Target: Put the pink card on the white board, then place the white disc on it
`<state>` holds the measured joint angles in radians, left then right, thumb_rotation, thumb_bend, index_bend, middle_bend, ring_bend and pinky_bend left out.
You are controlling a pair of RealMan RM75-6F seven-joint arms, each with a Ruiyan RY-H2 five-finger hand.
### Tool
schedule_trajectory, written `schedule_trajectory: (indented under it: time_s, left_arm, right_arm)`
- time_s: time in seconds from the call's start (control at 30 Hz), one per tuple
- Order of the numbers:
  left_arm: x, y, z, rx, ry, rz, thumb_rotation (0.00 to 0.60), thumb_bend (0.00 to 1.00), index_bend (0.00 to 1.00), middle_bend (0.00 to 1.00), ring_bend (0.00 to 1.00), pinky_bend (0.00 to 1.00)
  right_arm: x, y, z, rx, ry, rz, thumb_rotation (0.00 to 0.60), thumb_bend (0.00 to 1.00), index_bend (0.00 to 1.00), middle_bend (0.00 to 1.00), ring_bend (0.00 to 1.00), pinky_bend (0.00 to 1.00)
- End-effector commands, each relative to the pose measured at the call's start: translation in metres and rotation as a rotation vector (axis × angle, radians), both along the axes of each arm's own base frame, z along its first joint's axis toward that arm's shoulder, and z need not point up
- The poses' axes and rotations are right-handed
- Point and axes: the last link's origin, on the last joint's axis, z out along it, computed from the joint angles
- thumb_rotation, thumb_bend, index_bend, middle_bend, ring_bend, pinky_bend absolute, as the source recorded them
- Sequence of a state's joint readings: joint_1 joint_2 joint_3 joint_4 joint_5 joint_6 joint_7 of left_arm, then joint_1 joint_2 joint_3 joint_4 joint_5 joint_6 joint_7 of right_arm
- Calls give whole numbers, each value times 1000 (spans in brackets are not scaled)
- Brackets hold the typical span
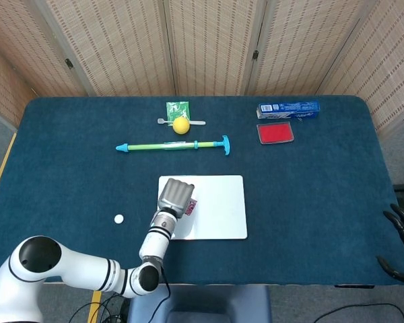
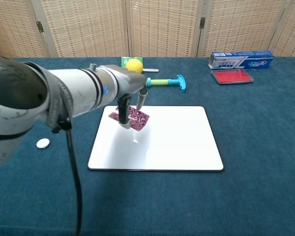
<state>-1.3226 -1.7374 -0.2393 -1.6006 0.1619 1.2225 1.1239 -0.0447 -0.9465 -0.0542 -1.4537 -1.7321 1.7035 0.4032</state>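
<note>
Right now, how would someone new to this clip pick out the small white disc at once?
Start at the white rectangular board in the middle of the blue cloth table. Look left past its edge to bare cloth: the small white disc lies there alone, flat, round, and far smaller than anything else.

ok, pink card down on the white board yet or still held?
Still held: left robot hand pinches the pink card tilted above the white board.
</note>
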Motion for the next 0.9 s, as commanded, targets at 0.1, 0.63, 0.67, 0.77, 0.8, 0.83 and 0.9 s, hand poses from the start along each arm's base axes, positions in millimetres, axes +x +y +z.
schedule_trajectory:
  time_s: [0.1, 0.63, 0.67, 0.77, 0.8, 0.83, 0.9]
  left_arm:
    - [12, 1, -22, -28, 18, -18, 600, 247, 413, 1000, 1000, 889]
    - [12, 7, -39, -57, 13, -5, 600, 247, 221, 1000, 1000, 888]
    - [11, 6, -37, -56, 7, -2, 600, 247, 215, 1000, 1000, 888]
    - [8, 4, -27, -49, -6, -1, 600, 248, 211, 1000, 1000, 888]
    - [6, 2, -22, -48, -14, 1, 600, 248, 212, 1000, 1000, 888]
    - [3, 0, -16, -44, -25, 5, 600, 247, 216, 1000, 1000, 888]
    - [-8, -4, 4, -15, -39, 8, 600, 247, 232, 1000, 1000, 888]
  right_arm:
    - [-3, 3, 3, 5, -6, 6, 600, 205, 0, 0, 0, 0]
    - [-8, 8, 7, -8, -13, -10, 600, 204, 0, 0, 0, 0]
    - [-8, 7, 6, -7, -12, -10, 600, 204, 0, 0, 0, 0]
    - [-8, 7, 5, -6, -7, -11, 600, 204, 0, 0, 0, 0]
    - [-8, 7, 5, -4, -6, -13, 600, 205, 0, 0, 0, 0]
    - [-8, 7, 4, -2, -5, -13, 600, 204, 0, 0, 0, 0]
    - [-8, 6, 4, 0, -1, -13, 600, 204, 0, 0, 0, 0]
